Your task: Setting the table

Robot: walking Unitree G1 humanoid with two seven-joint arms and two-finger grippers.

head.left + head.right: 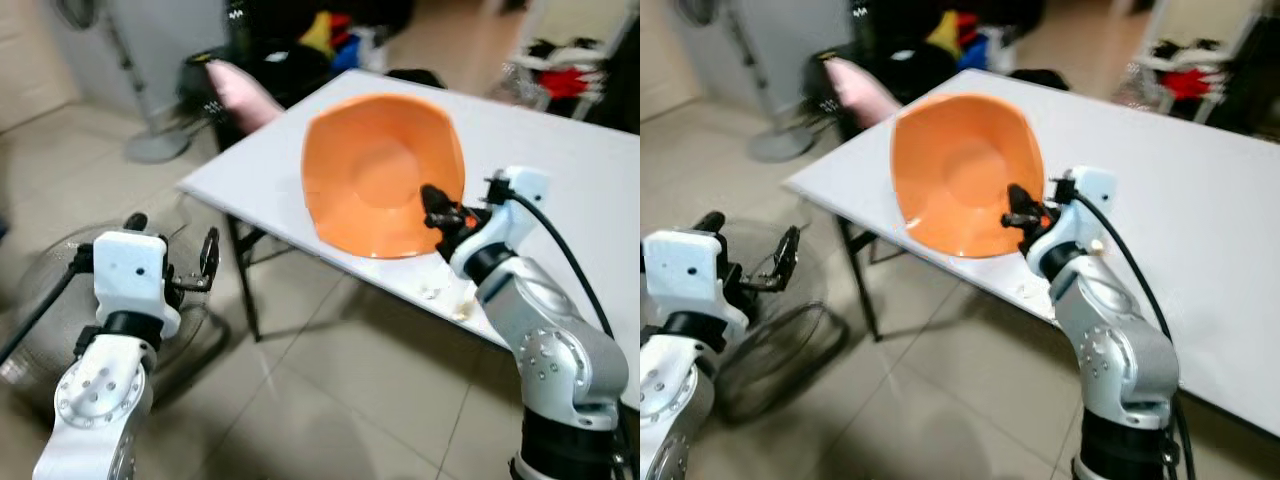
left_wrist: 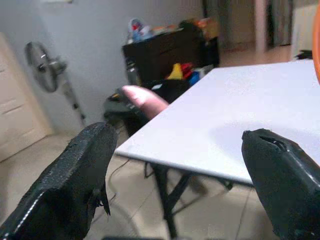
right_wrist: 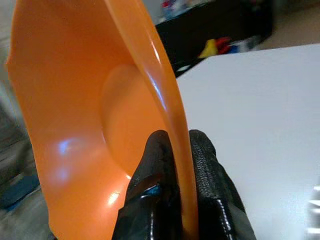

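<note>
Right gripper (image 1: 432, 203) pinches the rim of the orange bowl (image 1: 375, 175), held tilted over the white table (image 1: 560, 170) edge; likely light, stiff, slick plastic, best held at the rim; left gripper (image 1: 205, 262) hangs open, idle.

Orange bowl (image 1: 380, 175) tilted on edge above white table (image 1: 560, 160).

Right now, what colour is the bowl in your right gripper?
Orange, the bowl is plain, with no pattern; the right wrist view shows it best.
</note>
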